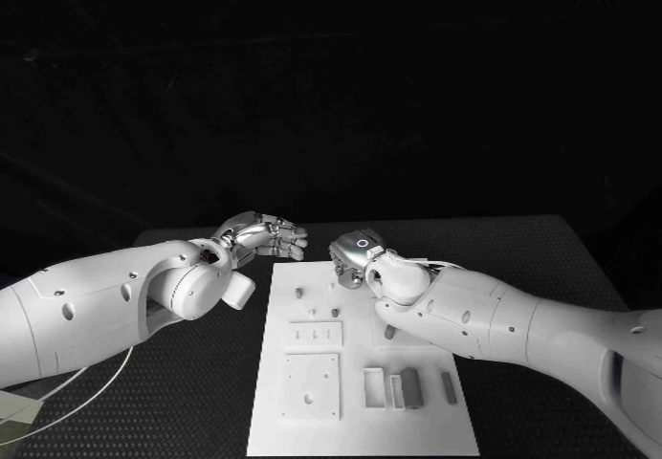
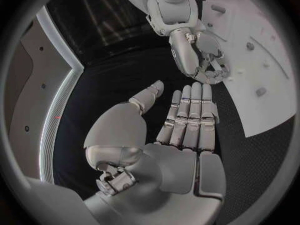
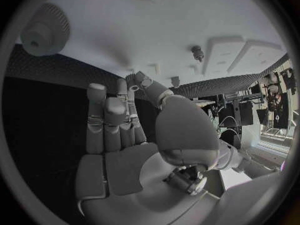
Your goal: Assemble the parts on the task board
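- Left hand [image 1: 262,236] hovers off the task board [image 1: 362,421] at its far left corner, fingers straight and side by side, thumb apart, nothing in it.
- Right hand [image 1: 353,256] sits over the board's far end, fingers curled in; can't tell if it pinches anything.
- Grey parts [image 1: 408,388] lie at the board's near right, well apart from both hands.

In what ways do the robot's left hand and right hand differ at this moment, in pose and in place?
The left hand lies with its fingers straight and side by side, over the black table beside the task board; the right hand has its fingers curled in, above the board's far end. The left hand's palm is flat, while the right hand points down at the board. The left hand holds nothing, and both are silver, on white arms.
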